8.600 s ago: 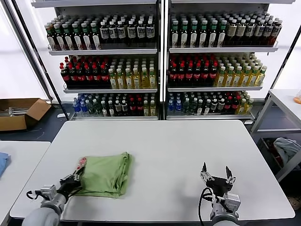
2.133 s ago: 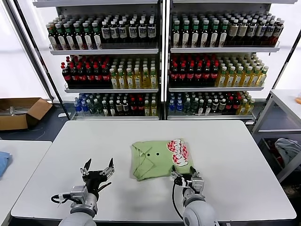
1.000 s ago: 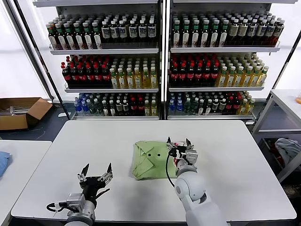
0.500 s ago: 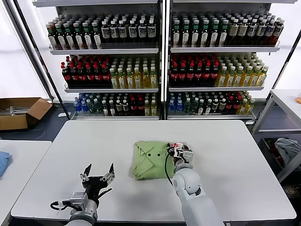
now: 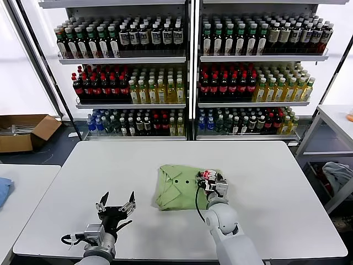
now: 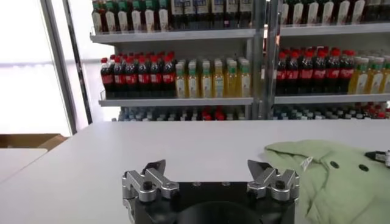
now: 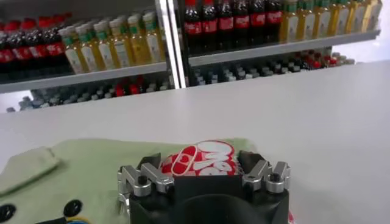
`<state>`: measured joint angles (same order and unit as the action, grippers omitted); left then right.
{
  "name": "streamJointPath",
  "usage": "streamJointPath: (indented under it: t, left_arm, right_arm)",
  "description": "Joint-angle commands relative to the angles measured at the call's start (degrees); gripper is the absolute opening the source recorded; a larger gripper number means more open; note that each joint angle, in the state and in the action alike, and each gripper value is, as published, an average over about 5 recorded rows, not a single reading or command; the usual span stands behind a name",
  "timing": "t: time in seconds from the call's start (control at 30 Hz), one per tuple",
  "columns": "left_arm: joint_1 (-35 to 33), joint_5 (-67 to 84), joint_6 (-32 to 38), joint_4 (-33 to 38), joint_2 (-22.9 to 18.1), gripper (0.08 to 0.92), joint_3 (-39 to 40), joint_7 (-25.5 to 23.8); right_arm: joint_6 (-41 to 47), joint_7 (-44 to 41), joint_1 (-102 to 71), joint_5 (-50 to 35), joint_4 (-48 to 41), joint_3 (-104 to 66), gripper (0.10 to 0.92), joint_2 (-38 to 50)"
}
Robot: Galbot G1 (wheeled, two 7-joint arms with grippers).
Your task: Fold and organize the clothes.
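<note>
One folded light green shirt (image 5: pixel 176 190) lies at the middle of the white table (image 5: pixel 265 176), collar side to the left. My right gripper (image 5: pixel 213 181) is open and sits low over the shirt's right part, its jaws either side of the red-and-white logo (image 7: pixel 200 157). In the right wrist view the right gripper (image 7: pixel 200 170) holds nothing. My left gripper (image 5: pixel 116 206) is open and empty above the bare table, front left of the shirt. In the left wrist view the left gripper (image 6: pixel 207 171) points across the table, with the shirt (image 6: pixel 332 179) off to one side.
Shelves of bottles (image 5: pixel 187 83) stand behind the table. A cardboard box (image 5: pixel 25 132) lies on the floor at the far left. A side table at the left carries a blue cloth (image 5: pixel 3 189). A pale bluish-grey bundle (image 5: pixel 336 174) sits at the right.
My right gripper moved from the shirt's front edge up over the logo and came down onto it. The shirt moved right, to the middle of the table. The left gripper opened and moved up.
</note>
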<state>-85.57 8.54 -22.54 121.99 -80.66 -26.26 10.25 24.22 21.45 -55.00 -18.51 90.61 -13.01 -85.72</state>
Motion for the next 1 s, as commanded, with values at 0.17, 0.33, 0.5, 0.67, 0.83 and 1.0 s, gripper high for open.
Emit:
streamJointPath:
  t: [0.17,0.33,0.5,0.67,0.83,1.0]
  left_arm:
    - [-1.05,0.18,4.8,0.98,-0.76,0.823,-0.77,0.41]
    - [-1.2,0.01,8.5,0.85,-1.92,0.823,-1.51,0.27]
    - [-0.28,-0.21,10.82,-0.93,-2.77,0.823,-1.87,0.43]
    - [0.59,-3.35,11.03,-0.93,-2.91,0.823,-2.03,-0.25]
    - [1.12,-1.54,12.63,-1.37,-2.19,0.823,-2.5,-0.25]
    - [0.82,-0.85,13.09,-0.96,-1.75,0.823,-3.52,-0.56]
  right_arm:
    - [-8.26,-3.57,-7.66,21.84,20.54,-2.6,0.823,11.94]
    - [-4.87,-4.37,-21.45,15.19,28.54,-8.08,0.823,19.73]
    - [-5.14,-1.01,-30.18,9.81,27.2,-12.32,0.823,17.6]
    - [-4.98,0.25,-30.94,9.58,27.49,-12.33,0.823,12.64]
    - [-4.09,0.03,-30.25,10.33,28.36,-10.97,0.823,11.44]
    - [-4.11,-0.06,-30.13,10.47,28.15,-10.71,0.823,11.7]
